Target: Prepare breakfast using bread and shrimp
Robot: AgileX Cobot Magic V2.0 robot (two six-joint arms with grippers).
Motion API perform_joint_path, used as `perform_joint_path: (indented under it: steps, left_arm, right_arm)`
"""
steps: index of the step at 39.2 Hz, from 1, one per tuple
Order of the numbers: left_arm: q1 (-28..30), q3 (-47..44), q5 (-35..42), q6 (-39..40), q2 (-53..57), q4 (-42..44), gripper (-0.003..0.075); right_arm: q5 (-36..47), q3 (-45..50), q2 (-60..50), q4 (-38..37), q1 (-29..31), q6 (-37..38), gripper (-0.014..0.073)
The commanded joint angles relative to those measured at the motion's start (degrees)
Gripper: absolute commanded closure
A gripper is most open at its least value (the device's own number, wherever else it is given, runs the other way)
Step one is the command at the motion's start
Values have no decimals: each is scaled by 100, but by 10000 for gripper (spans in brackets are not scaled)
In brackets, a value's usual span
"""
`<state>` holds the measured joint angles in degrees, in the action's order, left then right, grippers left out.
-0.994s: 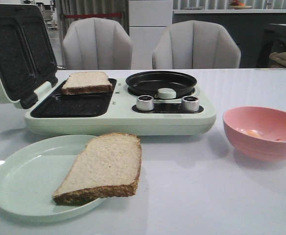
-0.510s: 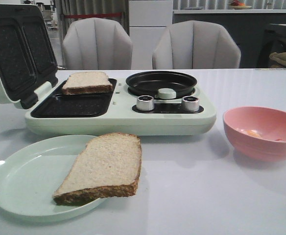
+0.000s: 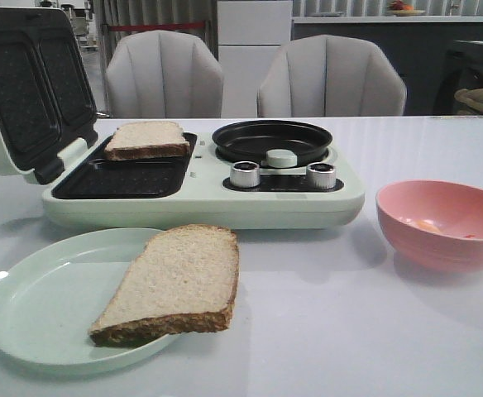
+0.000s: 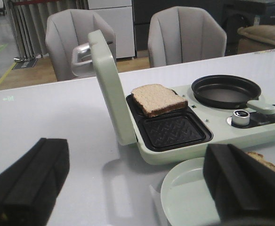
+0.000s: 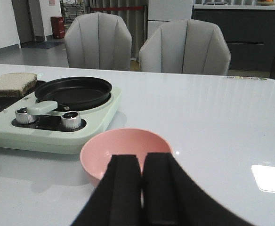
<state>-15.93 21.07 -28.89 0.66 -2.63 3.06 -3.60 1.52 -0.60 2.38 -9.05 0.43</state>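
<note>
Progress looks early: one bread slice lies on the grill's rear plate, the other slice still on the plate. Shrimp sit in the pink bowl; the pan is bare. Left end effector gapes wide, right end effector is partly open; both hold nothing.

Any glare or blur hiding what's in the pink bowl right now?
Front view: soft but readable, small pale orange pieces show inside the round pink bowl. Right wrist view: the partly open black right gripper blocks the bowl's inside, and a bright reflection sits on the glossy white table.
</note>
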Motion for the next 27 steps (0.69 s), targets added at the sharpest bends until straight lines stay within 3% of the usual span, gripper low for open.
perform_joint_path:
  steps: [1, 6, 15, 24, 27]
  left_arm:
    - [8, 128, 588, 80, 33, -80, 104]
    - [8, 119, 588, 80, 33, -110, 143]
    - [8, 119, 543, 80, 33, -118, 393]
    - [8, 119, 543, 80, 33, -118, 526]
    - [8, 119, 543, 80, 33, -118, 566]
  right_arm:
    - [441, -93, -123, -36, 31, -43, 419]
    - [441, -93, -123, -36, 31, -43, 419]
    - [481, -99, -123, -36, 31, -43, 419]
    - [2051, -136, -123, -18, 31, -12, 419]
    - [1879, -371, -59, -16, 25, -12, 419]
